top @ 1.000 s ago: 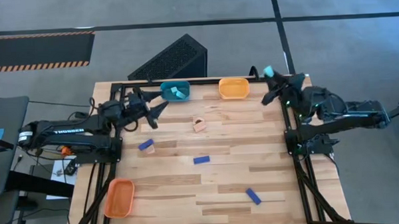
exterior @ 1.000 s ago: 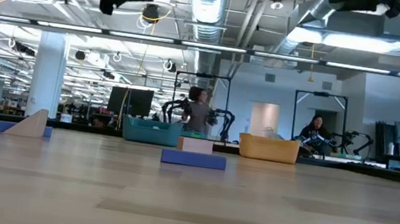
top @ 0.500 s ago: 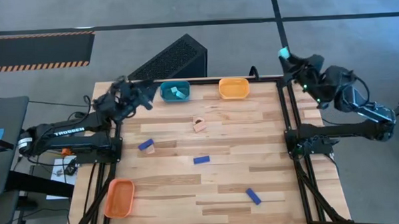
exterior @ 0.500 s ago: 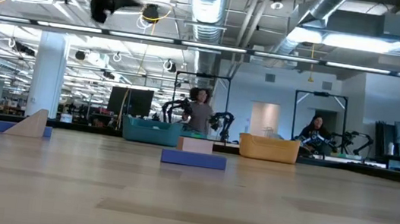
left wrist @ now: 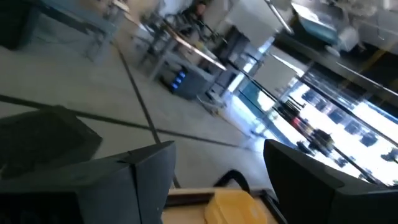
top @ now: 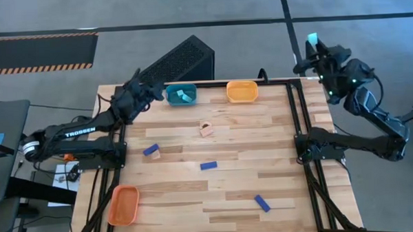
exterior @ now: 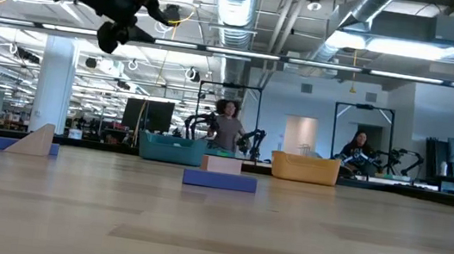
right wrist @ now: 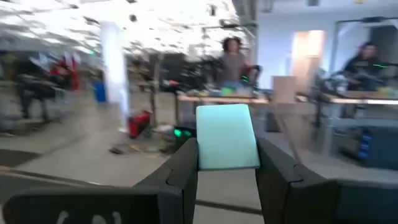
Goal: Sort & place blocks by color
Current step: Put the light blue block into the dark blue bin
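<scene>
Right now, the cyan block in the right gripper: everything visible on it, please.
The cyan block is light cyan, matte and smooth, with one flat, roughly rectangular face toward the wrist camera. The right gripper is shut on it, one dark finger pressed against each side, and its upper part stands out past the fingertips. In the high view it shows as a small cyan tip raised beyond the table's far right corner, above the floor and touching nothing else.

One cyan block (right wrist: 227, 136) is clamped upright between the right gripper (right wrist: 227, 163) fingers; three blue blocks (top: 208, 165) and a tan block (top: 206, 129) lie well apart from it.
</scene>
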Robot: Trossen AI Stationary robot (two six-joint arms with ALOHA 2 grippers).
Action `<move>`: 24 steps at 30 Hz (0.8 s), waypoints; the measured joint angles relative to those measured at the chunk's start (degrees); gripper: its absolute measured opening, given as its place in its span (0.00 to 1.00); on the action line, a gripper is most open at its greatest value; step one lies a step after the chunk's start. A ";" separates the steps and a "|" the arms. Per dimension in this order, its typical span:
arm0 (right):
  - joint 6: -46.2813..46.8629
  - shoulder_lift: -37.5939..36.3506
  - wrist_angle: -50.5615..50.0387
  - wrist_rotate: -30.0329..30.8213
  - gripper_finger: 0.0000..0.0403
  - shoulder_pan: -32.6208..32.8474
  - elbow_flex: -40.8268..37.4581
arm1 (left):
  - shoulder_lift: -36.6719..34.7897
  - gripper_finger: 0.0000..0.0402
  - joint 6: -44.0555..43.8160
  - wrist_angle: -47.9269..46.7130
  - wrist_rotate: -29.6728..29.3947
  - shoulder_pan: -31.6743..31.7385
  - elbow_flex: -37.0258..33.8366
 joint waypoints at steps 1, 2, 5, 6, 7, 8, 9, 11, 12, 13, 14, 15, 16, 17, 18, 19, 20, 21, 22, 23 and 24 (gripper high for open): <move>0.85 0.58 -0.68 -0.92 0.32 -1.15 0.00 | 0.00 0.58 -0.02 -0.13 2.76 0.57 0.00; 1.86 1.24 -1.60 -2.67 0.32 -2.15 0.00 | -0.02 0.58 -0.02 -0.28 5.70 0.99 0.00; 7.37 4.05 -3.98 -12.20 0.32 -5.30 -1.08 | -0.19 0.58 0.06 -0.13 11.45 1.18 0.00; 9.87 5.03 -3.82 -16.16 0.32 -6.21 -2.17 | -0.20 0.58 0.61 0.05 11.86 1.16 0.06; 12.37 6.06 -3.00 -20.10 0.32 -6.97 -3.49 | -0.20 0.58 1.57 -0.36 11.86 1.16 0.37; 14.94 7.35 -2.05 -23.53 0.32 -7.53 -4.59 | -0.17 0.58 3.10 -0.92 11.87 1.20 0.92; 17.01 8.96 -0.81 -26.09 0.32 -7.95 -5.44 | -0.17 0.58 4.97 -1.30 11.86 1.39 1.65; 20.16 13.22 3.65 -30.23 0.32 -7.73 -6.41 | -0.21 0.58 8.26 -3.94 12.39 2.09 4.06; 21.65 15.68 5.62 -31.84 0.32 -6.94 -6.47 | -0.26 0.58 9.34 -7.20 13.28 2.75 5.77; 22.73 18.40 7.73 -32.75 0.32 -5.93 -6.47 | -0.25 0.58 10.19 -11.53 14.50 3.73 7.68; 23.58 21.27 10.10 -33.18 0.32 -4.82 -6.47 | -0.19 0.58 11.14 -16.59 16.02 4.97 9.83; 24.47 24.14 12.41 -33.33 0.32 -3.81 -6.47 | 0.01 0.58 12.38 -21.85 17.78 6.33 11.95; 25.72 27.09 14.18 -33.55 0.32 -2.93 -6.30 | 0.42 0.58 13.83 -26.62 19.56 7.61 14.07; 27.07 30.22 15.72 -33.66 0.32 -2.28 -5.64 | 0.96 0.58 15.28 -30.98 21.06 8.79 16.02; 28.45 33.48 17.73 -33.72 0.32 -1.56 -4.64 | 1.46 0.58 16.83 -34.92 21.95 9.90 17.51; 29.85 37.15 19.43 -33.70 0.32 -0.76 -3.42 | 1.84 0.58 18.25 -38.10 22.28 10.93 18.57; 31.33 40.74 20.15 -33.77 0.32 0.01 -2.17 | 2.27 0.58 19.55 -40.41 22.45 11.89 19.34; 32.68 44.26 20.26 -34.60 0.32 0.60 -0.68 | 2.55 0.58 20.41 -41.56 22.55 12.61 19.74; 33.69 47.88 20.18 -36.12 0.32 1.08 1.24 | 2.64 0.58 20.98 -41.93 22.69 13.37 19.76; 34.41 51.18 20.14 -38.06 0.32 1.60 3.34 | 2.67 0.58 21.36 -42.15 22.81 14.07 19.60; 34.94 54.39 20.15 -39.96 0.32 2.17 5.72 | 2.67 0.58 21.53 -42.48 23.10 14.64 19.37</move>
